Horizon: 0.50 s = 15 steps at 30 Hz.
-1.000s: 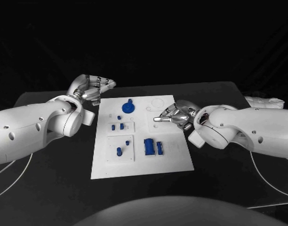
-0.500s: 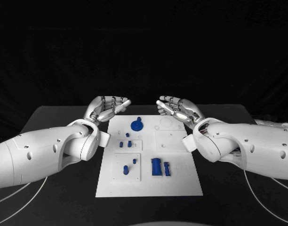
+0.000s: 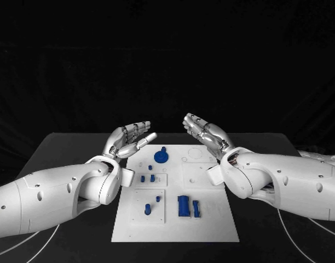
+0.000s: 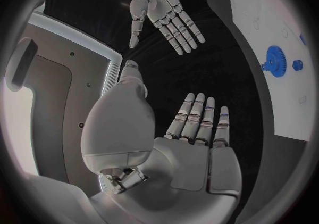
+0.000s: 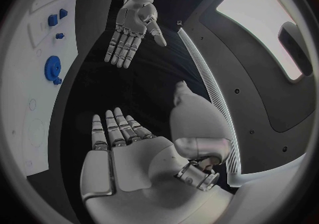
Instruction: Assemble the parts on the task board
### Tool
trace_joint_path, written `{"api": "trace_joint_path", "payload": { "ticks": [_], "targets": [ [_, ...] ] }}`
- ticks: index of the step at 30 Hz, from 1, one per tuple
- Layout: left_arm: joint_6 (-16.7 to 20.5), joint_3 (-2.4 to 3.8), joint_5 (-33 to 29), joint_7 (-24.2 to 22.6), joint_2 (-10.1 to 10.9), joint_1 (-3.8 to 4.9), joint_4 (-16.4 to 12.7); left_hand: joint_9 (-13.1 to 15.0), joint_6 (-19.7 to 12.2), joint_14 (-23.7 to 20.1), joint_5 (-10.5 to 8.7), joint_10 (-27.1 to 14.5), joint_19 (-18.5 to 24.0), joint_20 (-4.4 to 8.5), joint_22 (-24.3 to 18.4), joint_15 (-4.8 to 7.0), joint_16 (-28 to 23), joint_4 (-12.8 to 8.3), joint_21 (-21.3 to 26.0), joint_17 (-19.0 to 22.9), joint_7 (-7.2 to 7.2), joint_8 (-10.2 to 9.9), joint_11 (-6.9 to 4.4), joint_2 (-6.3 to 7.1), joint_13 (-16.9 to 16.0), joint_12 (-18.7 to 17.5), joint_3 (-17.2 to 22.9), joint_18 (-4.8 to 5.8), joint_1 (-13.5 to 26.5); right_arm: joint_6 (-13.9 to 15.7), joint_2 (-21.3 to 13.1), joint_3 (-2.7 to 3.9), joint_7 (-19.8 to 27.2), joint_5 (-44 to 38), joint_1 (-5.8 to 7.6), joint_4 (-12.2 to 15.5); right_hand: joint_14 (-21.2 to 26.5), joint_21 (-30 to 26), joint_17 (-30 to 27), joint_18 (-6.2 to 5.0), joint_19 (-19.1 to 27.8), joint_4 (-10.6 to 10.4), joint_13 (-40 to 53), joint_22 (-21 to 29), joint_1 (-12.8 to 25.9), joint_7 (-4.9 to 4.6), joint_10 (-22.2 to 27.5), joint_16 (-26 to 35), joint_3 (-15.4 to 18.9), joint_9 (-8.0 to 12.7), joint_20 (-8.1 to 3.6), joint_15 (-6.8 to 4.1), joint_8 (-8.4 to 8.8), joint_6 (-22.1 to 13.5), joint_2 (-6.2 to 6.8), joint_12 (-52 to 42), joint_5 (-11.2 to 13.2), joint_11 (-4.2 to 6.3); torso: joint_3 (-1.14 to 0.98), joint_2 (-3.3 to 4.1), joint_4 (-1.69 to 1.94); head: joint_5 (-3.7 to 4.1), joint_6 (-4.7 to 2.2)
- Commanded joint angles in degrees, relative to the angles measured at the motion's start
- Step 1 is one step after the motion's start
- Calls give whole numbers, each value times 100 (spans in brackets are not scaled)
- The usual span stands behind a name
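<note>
The white task board (image 3: pixel 215 219) lies in the middle of the black table. On it sit a blue gear (image 3: pixel 161 158) at the far end, small blue pegs (image 3: pixel 147 178), a blue peg (image 3: pixel 148 208) nearer, and two blue blocks (image 3: pixel 188 206) lying flat. My left hand (image 3: pixel 130 138) is raised above the board's far left corner, fingers straight and apart, holding nothing. My right hand (image 3: pixel 205 131) is raised above the far right corner, palm inward, also flat and empty. The gear (image 4: pixel 273 58) and the right hand (image 4: pixel 162 15) appear in the left wrist view; the left hand (image 5: pixel 133 30) appears in the right wrist view.
A crumpled white cloth (image 3: pixel 329 159) lies at the table's right edge. White cables (image 3: pixel 41 241) trail over the table near both arms. The black table (image 3: pixel 65 150) extends on both sides of the board.
Both hands have risen a little and opened out flat, palms facing each other. The head camera has shifted, so the board sits lower in the picture.
</note>
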<state>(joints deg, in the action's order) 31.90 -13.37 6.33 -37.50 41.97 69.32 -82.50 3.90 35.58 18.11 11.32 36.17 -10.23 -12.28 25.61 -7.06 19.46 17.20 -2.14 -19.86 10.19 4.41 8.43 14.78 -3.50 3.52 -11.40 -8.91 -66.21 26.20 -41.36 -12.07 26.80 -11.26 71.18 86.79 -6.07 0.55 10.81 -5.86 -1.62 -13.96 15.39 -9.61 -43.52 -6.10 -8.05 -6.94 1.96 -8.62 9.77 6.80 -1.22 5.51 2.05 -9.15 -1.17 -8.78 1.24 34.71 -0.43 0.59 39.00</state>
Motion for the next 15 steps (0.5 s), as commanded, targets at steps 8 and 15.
{"api": "trace_joint_path", "payload": {
  "ticks": [8, 15],
  "targets": [
    [489, 535, -247, 314, 110, -365, -299, -390, -1724, -885, -543, -1754, 517, 579, -1246, 706, -943, -827, 214, 961, -475, -441, -411, -711, 350, -352, 556, 363, 3213, 543, -111, 364, 85, 330, -323, 105, 607, -55, -1081, 586, 162, 1396, -1539, 961, 3628, 610, 805, 694, -196, 862, -977, -680, 122, -551, -205, 915, 117, 878, -70, -198, 25, -32, -255],
    [1117, 1223, -578, 706, 249, -837, -682, -390, -2198, -1113, -694, -2230, 1023, 749, -1585, 706, -1203, -1044, 214, 1225, -617, -441, -843, -910, 350, -352, 718, 444, 4091, 1443, -271, 971, 239, 904, -884, 257, 607, -55, -1081, 586, 162, 1396, -1539, 961, 4352, 610, 805, 694, -196, 862, -977, -680, 122, -551, -205, 915, 117, 878, -123, -351, 43, -59, -459]
  ]
}}
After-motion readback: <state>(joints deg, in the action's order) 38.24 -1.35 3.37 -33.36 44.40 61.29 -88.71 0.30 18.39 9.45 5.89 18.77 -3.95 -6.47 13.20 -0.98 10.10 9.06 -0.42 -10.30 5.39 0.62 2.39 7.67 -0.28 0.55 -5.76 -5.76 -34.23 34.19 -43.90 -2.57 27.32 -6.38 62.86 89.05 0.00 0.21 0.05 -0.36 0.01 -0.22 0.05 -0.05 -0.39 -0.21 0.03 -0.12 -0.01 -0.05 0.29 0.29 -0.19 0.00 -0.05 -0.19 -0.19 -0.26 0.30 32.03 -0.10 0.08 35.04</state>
